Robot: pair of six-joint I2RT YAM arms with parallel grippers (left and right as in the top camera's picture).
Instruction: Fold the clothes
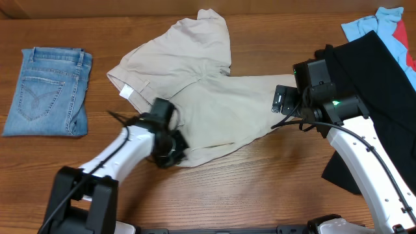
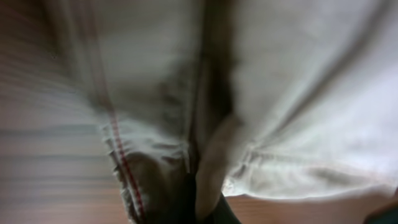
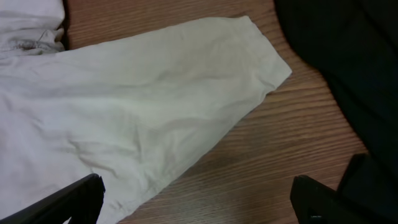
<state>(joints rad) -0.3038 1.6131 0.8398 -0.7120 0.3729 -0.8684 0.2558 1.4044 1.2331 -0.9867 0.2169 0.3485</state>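
khaki shorts (image 1: 201,84) lay spread on desk (image 1: 260,188) | left gripper (image 1: 174,151) sat on lower hem, grasp couldn't be told, view blurred | right gripper (image 3: 196,190) was released above leg end

The scene reads as a robotics lab bench. Two white-and-black robot arms, the left arm (image 1: 107,159) and the right arm (image 1: 357,153), rise from black bases at the near edge of a plain wood-grain tabletop (image 1: 260,188). A small green light (image 1: 336,103) glows on the right arm's wrist housing. Garments are spread across the tabletop: folded blue jeans (image 1: 49,91) at the left, beige shorts (image 1: 195,84) in the middle, a black garment (image 1: 383,78) and a light-blue piece (image 1: 364,27) at the right.
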